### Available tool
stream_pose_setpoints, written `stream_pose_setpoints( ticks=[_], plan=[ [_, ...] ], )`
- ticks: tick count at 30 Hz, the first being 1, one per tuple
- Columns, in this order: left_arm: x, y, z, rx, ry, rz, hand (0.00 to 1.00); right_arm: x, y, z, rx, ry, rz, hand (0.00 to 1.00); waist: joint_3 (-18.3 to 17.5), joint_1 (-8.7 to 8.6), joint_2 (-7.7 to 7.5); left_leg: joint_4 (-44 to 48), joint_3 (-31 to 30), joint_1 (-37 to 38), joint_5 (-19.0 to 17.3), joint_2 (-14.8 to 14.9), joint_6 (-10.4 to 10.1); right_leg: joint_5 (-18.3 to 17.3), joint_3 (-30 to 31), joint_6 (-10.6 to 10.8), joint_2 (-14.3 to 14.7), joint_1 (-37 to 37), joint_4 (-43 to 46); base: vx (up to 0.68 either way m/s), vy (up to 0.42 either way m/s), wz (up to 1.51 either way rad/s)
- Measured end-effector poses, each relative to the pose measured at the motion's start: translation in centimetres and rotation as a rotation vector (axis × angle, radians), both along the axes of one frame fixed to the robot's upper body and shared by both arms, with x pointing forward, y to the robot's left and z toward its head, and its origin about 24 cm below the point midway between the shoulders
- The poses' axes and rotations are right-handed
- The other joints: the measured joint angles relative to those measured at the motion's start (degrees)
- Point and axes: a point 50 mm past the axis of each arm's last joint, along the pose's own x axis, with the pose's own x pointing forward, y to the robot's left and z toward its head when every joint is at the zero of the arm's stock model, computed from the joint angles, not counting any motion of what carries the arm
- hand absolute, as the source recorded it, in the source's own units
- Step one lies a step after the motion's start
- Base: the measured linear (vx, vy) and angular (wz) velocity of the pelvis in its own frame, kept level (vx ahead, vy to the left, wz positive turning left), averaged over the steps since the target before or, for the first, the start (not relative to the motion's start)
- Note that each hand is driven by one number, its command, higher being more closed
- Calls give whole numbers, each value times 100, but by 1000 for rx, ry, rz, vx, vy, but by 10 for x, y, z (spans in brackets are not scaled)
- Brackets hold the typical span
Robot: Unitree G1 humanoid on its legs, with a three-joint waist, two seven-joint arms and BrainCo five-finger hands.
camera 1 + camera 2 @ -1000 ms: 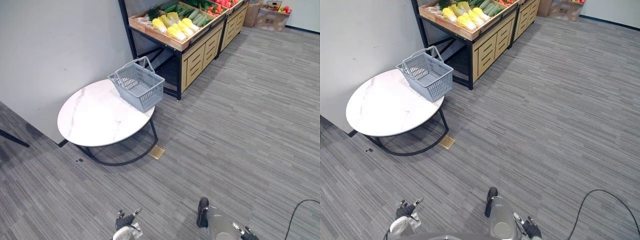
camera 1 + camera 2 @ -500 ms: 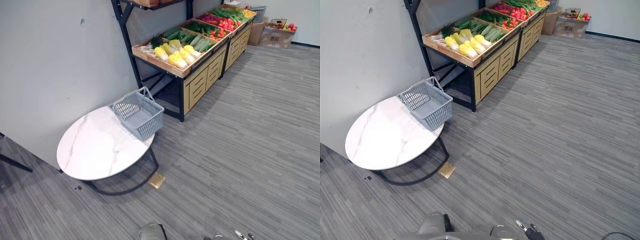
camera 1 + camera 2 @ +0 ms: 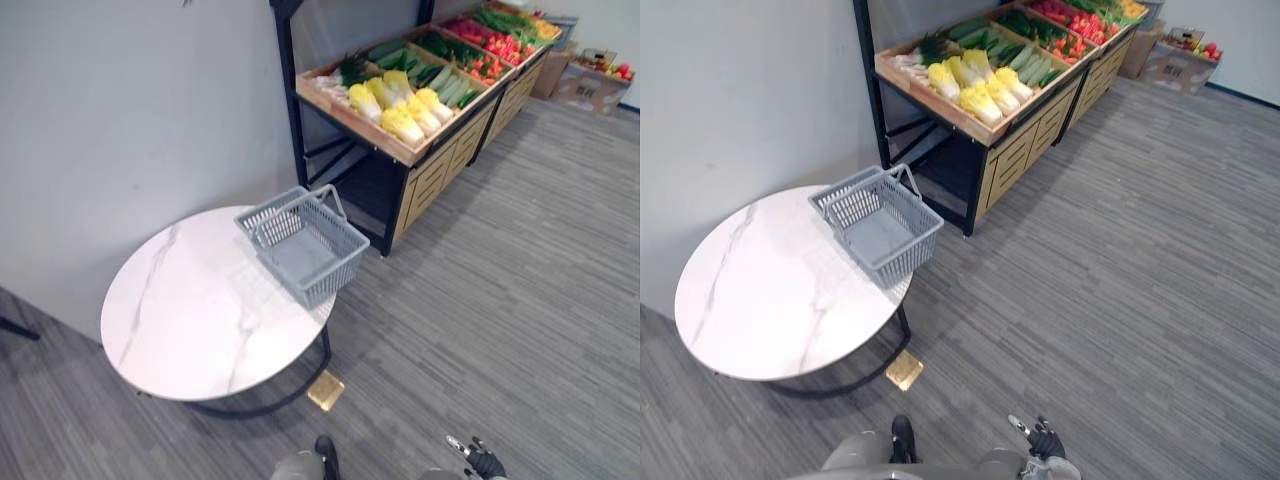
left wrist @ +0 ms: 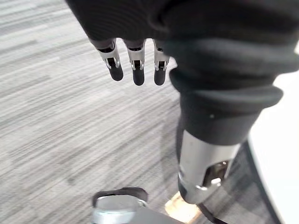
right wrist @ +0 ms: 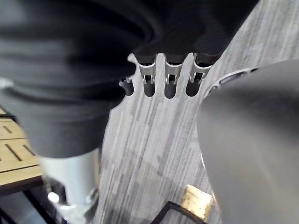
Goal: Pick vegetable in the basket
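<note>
1. Grey striped carpet (image 3: 520, 300) covers the room. In the left eye view a round white table (image 3: 180, 310) stands against the wall. A grey plastic basket (image 3: 305, 245) sits on the table's edge nearest the produce stand (image 3: 432, 176), and it appears empty.
2. Same view: the vegetables lie in the stand's sloping trays. Yellow cabbages (image 3: 400, 100) are nearest the basket, with cucumbers (image 3: 447, 82) beside them and red vegetables (image 3: 492, 60) further along. The right hand (image 3: 483, 462) shows low at the bottom edge, well apart from stand and basket.
3. The right eye view confirms this layout: the basket is close to the stand but not touching it. A brass floor plate (image 3: 905, 370) lies by the table's frame. A cardboard box (image 3: 1180, 65) sits in the far corner.
4. Left wrist view: the left hand (image 4: 137, 70) hangs above the carpet with its fingers straight and loose, holding nothing. The table's white rim shows to one side.
5. Right wrist view: the right hand's fingers (image 5: 169, 84) hang relaxed over the carpet and grip nothing.
6. Assessment: the step in hand appears to be the approach. No vegetable has been taken and none lies in the basket.
7. The next move calls for closing the gap to the stand and raising a hand over the trays. It must then curl the fingers round one vegetable, likely a cabbage, and carry it to the basket.
</note>
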Motion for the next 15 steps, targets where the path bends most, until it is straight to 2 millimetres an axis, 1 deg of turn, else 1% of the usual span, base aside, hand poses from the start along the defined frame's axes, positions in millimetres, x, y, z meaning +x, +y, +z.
stream_pose_setpoints(
  ticks=[1, 2, 3, 4, 5, 6, 7, 8, 9, 10, 11, 12, 13, 14, 15],
  plan=[
    [3, 1, 1, 8, -7, -6, 0, 1, 1, 0, -1, -1, 2, 0, 0, 2, -1, -82, -23, 120, -18, 0, 0, -115, -92, -45, 58, -102, 119, 318, 46, 21],
    [21, -1, 4, 13, -64, 1, 0, 3, 2, 1, -1, -10, 10, 0, 2, -23, 3, -201, -167, 372, -89, 7, 9, -487, -409, -56, 155, -321, 57, 386, 21, 28],
    [28, 1, 6, 27, -83, 1, 0, 6, 3, 2, -4, -21, 25, 0, 3, -57, 5, -243, -240, 482, -141, 34, -7, -623, -613, -132, 217, -431, -197, 318, 7, 32],
    [32, 2, 7, 28, -104, 20, 0, 8, 3, 3, -7, -30, 32, 0, 5, -91, 13, -236, -295, 517, -183, 61, -11, -672, -743, -156, 256, -491, -458, 328, -56, 40],
    [43, 2, 10, 26, -158, 45, 0, 10, 4, 4, -9, -39, 39, 0, 26, -163, 51, -223, -411, 615, -273, 139, -55, -670, -885, -157, 382, -591, -1197, 336, -94, 50],
    [52, -1, 12, 17, -200, 50, 0, 11, 3, 5, -13, -47, 39, 0, 35, -183, 95, -209, -523, 689, -330, 232, -77, -630, -831, -104, 554, -706, -2012, 413, -127, 55],
    [57, -3, 13, 11, -219, 46, 0, 12, 3, 5, -17, -51, 43, 0, 29, -189, 113, -189, -602, 699, -364, 291, -119, -562, -743, -54, 646, -766, -2433, 385, -160, 67],
    [67, -6, 16, 4, -258, 39, 0, 13, 2, 6, -21, -58, 46, 0, 39, -208, 154, -89, -805, 699, -411, 421, -234, -351, -448, 12, 854, -834, -3316, 429, -215, 85],
    [75, -7, 19, 9, -295, 27, 0, 14, 2, 7, -25, -65, 52, 0, 46, -204, 173, 3, -1032, 709, -517, 563, -389, 51, -9, 66, 1056, -846, -4173, 452, -249, 90],
    [77, -9, 19, 9, -305, 25, 0, 14, 2, 7, -29, -66, 60, 0, 47, -199, 174, 20, -1139, 729, -558, 616, -457, 271, 191, 123, 1141, -833, -4551, 484, -333, 93],
    [76, -12, 19, 4, -312, 25, 0, 14, 2, 7, -37, -64, 78, 0, 60, -184, 159, 22, -1346, 821, -663, 710, -629, 565, 600, 233, 1244, -702, -5157, 382, -321, 75],
    [74, -10, 19, 9, -310, 27, 0, 13, 2, 7, -39, -60, 83, 0, 66, -174, 139, 29, -1468, 888, -726, 733, -728, 585, 770, 270, 1254, -611, -5338, 470, -461, 109],
    [69, -10, 17, 9, -294, 38, 0, 10, 1, 5, -37, -48, 79, 0, 88, -167, 98, 39, -1749, 1042, -910, 764, -956, 942, 981, 388, 1246, -398, -5365, 522, -567, 118],
    [65, -18, 13, -15, -273, 48, 0, 12, -7, 7, -59, -42, 86, 0, 157, -176, 233, 100, -1927, 1124, -977, 1004, -1025, 1052, 920, 346, 1428, -370, -4875, 518, -563, 121],
    [63, -23, 11, -29, -263, 52, 0, 12, -13, 8, -75, -37, 88, 0, 164, -174, 361, 115, -1928, 1138, -972, 1123, -1020, 914, 841, 181, 1504, -384, -4637, 485, -486, 96]
  ],
)
